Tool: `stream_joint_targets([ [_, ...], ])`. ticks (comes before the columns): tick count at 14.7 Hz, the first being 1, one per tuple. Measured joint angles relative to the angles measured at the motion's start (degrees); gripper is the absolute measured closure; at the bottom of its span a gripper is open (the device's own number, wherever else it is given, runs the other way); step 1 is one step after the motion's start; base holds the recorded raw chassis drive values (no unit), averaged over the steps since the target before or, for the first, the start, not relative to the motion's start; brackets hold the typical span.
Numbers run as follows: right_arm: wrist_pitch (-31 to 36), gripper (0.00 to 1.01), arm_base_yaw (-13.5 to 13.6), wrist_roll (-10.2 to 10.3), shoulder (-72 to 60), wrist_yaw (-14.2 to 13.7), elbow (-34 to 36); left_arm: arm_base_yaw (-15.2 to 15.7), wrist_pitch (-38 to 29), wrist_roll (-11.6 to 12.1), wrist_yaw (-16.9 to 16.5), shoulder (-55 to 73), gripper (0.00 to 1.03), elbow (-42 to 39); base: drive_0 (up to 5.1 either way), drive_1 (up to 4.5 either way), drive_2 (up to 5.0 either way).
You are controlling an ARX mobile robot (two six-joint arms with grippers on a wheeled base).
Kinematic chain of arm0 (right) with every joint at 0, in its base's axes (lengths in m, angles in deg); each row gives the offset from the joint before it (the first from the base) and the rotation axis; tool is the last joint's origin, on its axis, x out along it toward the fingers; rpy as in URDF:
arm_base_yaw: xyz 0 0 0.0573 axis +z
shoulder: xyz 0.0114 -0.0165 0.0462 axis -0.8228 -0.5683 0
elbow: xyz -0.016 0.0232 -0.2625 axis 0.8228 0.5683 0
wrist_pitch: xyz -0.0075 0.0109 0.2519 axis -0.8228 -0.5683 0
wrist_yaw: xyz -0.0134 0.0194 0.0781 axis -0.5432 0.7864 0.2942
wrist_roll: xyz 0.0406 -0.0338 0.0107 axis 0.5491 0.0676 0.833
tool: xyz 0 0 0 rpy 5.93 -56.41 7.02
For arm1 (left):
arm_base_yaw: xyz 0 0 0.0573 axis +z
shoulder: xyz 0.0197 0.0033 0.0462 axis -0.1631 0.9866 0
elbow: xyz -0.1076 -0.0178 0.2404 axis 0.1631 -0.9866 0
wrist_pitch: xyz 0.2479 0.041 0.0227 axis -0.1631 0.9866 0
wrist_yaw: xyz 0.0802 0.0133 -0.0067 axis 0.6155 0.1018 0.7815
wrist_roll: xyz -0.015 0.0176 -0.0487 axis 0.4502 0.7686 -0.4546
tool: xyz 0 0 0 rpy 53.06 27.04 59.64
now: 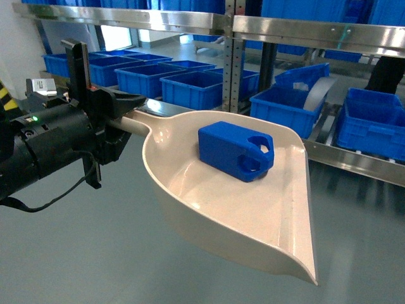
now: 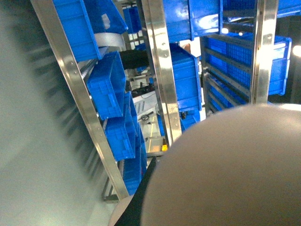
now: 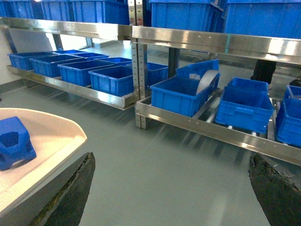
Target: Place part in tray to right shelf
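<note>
Small bright-blue plastic block rides in the cream-beige plastic scoop — shelf delivery pending.
Left gripper clamps the scoop's handle; right jaws spread, empty; stainless-steel rack waits upper right.

Matte black left arm, cylindrical and bulky.

Ends in the black left gripper with angular fingers and a tall flat upright plate. Small green light on the housing, silver block on top, thin black cable looping beneath, yellow-black striping at far left. From the right wrist view, two dark, rough-worn fingertips of the right gripper.
</note>
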Motion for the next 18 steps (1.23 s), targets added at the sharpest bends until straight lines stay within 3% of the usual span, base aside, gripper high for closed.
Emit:
stream_joint_targets([
  [18,0.0,0.03,0.0,0.0,0.0,0.0,0.0,-0.1,0.0,0.0,0.0,0.0,0.90,0.0,-1.6,-1.63,-1.6],
])
